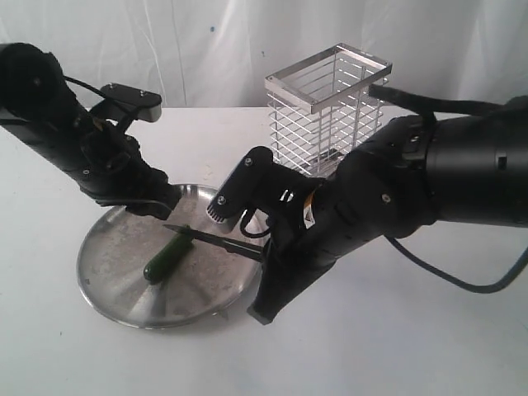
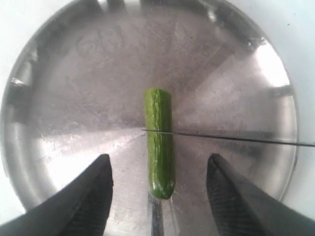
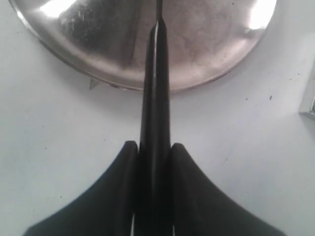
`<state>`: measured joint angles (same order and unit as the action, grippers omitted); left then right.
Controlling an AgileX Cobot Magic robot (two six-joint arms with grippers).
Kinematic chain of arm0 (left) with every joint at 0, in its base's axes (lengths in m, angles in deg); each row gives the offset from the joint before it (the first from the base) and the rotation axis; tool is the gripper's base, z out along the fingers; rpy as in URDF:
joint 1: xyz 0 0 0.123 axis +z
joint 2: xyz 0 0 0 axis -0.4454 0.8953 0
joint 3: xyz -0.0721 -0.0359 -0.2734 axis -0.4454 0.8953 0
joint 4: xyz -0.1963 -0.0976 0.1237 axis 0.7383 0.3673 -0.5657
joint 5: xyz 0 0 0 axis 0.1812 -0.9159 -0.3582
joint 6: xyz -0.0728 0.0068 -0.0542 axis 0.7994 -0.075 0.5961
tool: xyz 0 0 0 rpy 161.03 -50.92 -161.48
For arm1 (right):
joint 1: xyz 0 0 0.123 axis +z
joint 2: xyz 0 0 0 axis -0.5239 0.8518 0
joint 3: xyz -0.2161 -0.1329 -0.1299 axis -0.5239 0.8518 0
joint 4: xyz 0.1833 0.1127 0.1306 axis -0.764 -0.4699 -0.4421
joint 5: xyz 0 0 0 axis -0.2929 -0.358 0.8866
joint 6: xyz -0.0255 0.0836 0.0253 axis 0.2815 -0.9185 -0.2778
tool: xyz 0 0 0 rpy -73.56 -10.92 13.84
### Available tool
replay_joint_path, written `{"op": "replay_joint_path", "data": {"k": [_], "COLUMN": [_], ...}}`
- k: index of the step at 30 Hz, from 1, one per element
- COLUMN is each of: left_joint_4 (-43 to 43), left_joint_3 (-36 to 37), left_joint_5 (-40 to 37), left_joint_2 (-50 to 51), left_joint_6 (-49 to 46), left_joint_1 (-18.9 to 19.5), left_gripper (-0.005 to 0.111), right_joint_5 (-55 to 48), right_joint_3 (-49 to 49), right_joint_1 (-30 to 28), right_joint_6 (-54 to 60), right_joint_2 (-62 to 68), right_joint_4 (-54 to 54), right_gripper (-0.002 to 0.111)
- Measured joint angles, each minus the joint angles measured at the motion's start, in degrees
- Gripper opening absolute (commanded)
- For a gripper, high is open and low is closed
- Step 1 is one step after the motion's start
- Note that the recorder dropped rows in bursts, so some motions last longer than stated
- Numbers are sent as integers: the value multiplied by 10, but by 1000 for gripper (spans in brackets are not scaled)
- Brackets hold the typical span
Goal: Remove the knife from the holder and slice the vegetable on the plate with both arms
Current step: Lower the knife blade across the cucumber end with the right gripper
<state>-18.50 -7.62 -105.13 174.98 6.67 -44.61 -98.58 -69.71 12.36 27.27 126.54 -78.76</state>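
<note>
The cucumber (image 2: 159,142) lies mid-plate (image 2: 74,78), in the lower left of the exterior view. Its long axis points at the left claw (image 2: 159,160), which spreads wide astride the near end without touching. The right claw (image 3: 153,147) grips the knife (image 3: 156,98), whose blade crosses the cucumber squarely at mid-length.

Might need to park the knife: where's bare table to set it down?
Free: the table left of the plate, and right of it beyond the right arm. Crowded: cucumber, knife and left gripper over the plate; right arm between plate and holder.
</note>
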Motion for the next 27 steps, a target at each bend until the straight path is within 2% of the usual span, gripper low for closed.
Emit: {"op": "replay_joint_path", "data": {"k": [11,27], "left_joint_4": [-6,-8], "left_joint_3": [0,0], "left_joint_5": [-13,-14], "left_joint_2": [-42,-42], "left_joint_6": [0,0], "left_joint_1": [0,0], "left_gripper": [60,60], "right_joint_5": [40,68], "right_joint_3": [-2,-2], "right_joint_1": [0,0], "right_joint_6": [-80,-129], "right_joint_2": [30,40], "right_joint_4": [62,67], "right_gripper": [0,0]}}
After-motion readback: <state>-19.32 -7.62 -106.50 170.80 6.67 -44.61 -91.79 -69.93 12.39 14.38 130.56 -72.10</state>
